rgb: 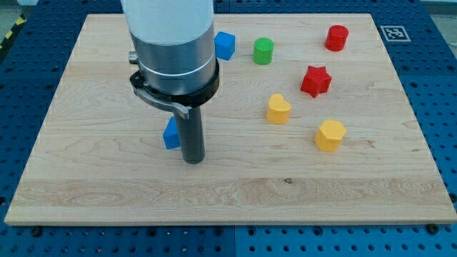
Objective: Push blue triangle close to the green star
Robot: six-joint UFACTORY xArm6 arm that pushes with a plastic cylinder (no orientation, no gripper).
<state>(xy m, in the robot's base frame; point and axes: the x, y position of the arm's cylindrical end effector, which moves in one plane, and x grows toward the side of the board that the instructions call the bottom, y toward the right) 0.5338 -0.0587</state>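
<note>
The blue triangle (170, 134) lies on the wooden board (107, 193) left of centre, partly hidden behind my rod. My tip (193, 161) rests on the board just to the right of and slightly below the triangle, touching or nearly touching it. No green star shows in the view; the arm's wide body covers part of the board near the view's top.
A blue cube (224, 45) and a green cylinder (263, 51) sit near the top. A red block (336, 37) is at the top right, with a red star (315, 81) below it. A yellow heart (278, 108) and a yellow hexagon (330, 135) lie right of centre.
</note>
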